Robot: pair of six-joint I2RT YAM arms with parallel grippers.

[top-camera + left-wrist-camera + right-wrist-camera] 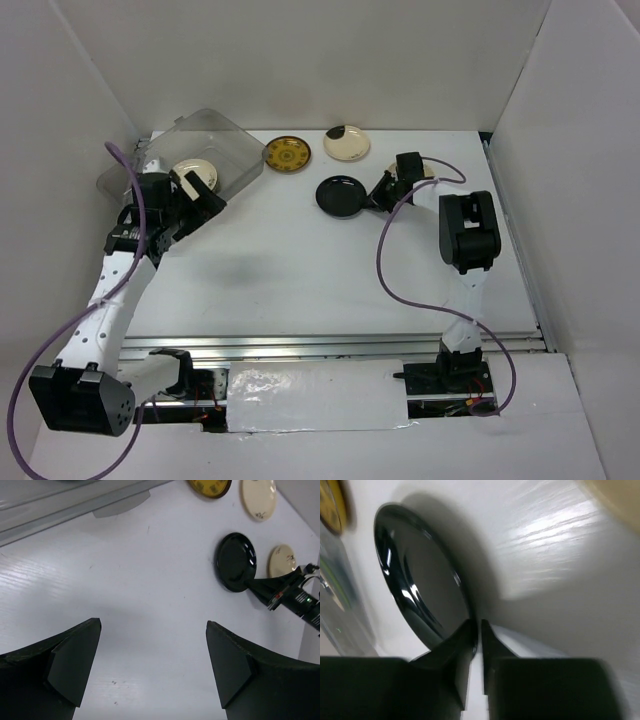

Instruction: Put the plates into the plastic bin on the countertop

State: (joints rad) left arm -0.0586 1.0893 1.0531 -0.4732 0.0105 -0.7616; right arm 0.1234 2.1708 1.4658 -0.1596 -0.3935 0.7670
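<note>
A glossy black plate (341,195) lies mid-table. My right gripper (377,194) is shut on its right rim; in the right wrist view the fingertips (479,630) pinch the rim of the plate (415,590), which looks tilted with shadow beneath. My left gripper (200,195) is open and empty beside the clear plastic bin (215,140), over bare white countertop (152,665). A cream plate (192,172) lies inside the bin. A mustard-gold plate (287,153) and a cream plate with a black patch (347,144) lie behind the black one. The blue and green plates show under the cream one in the bin.
Another cream plate (428,168) is partly hidden behind the right wrist; it also shows in the left wrist view (281,560). White walls (560,150) enclose the table. A metal rail (330,345) runs along the front edge. Purple cables loop from both arms.
</note>
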